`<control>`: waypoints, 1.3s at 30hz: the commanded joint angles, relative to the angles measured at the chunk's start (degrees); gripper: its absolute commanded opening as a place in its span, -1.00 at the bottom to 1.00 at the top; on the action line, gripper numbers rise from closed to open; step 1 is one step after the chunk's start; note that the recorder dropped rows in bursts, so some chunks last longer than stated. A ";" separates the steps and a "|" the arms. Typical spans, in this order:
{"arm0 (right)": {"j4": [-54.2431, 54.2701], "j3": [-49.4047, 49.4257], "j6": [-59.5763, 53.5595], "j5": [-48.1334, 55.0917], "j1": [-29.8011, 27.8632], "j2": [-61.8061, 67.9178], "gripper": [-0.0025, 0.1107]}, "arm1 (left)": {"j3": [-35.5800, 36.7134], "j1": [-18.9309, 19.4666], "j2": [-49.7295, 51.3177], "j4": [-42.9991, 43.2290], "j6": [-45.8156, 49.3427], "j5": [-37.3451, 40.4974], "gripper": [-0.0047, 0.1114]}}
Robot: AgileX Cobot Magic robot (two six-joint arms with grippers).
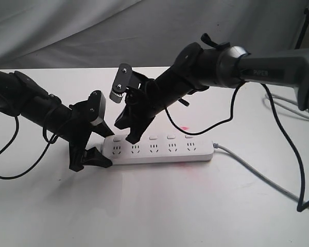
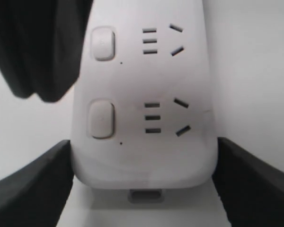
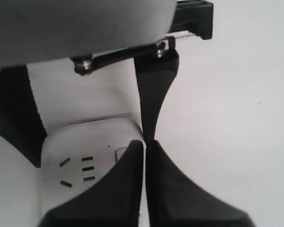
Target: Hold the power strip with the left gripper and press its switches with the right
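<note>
The white power strip (image 1: pixel 162 154) lies flat on the white table, its grey cord (image 1: pixel 257 175) leaving the right end. My left gripper (image 1: pixel 109 148) is shut on the strip's left end, one black finger against each long side (image 2: pixel 143 142). The nearest two switches (image 2: pixel 102 118) show uncovered in the left wrist view. My right gripper (image 1: pixel 132 139) is shut, with nothing between its fingers. Its tips (image 3: pixel 144 142) point down at the switch row by the first two switches from the left end and half cover one switch (image 3: pixel 120 153). Whether they touch it I cannot tell.
A black cable (image 1: pixel 283 128) loops down from the right arm at the right, and another (image 1: pixel 10 164) hangs from the left arm at the left. A small red mark (image 1: pixel 184 127) lies behind the strip. Grey cloth hangs behind the table.
</note>
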 commanded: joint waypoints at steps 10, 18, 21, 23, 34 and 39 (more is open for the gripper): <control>1.08 -0.27 -0.12 -0.79 0.42 -0.10 -0.32 | -0.38 -0.29 -0.04 0.29 -0.13 0.00 0.27; 4.86 -0.38 -4.74 -2.75 0.52 2.77 -0.32 | -0.38 -0.29 -0.04 0.29 -0.13 0.00 0.27; 5.29 -0.38 -5.82 -4.10 0.52 2.77 -0.32 | -0.38 -0.29 -0.04 0.29 -0.13 0.00 0.27; 5.29 -0.38 -6.54 -4.46 0.52 2.77 -0.32 | -0.38 -0.29 -0.04 0.29 -0.13 0.00 0.27; 8.75 -0.38 -10.74 -4.47 0.52 4.09 -0.32 | -0.38 -0.29 -0.04 0.29 -0.13 0.00 0.27; 7.68 -0.38 -10.74 -4.62 0.52 4.09 -0.32 | -0.38 -0.29 -0.04 0.29 -0.13 0.00 0.27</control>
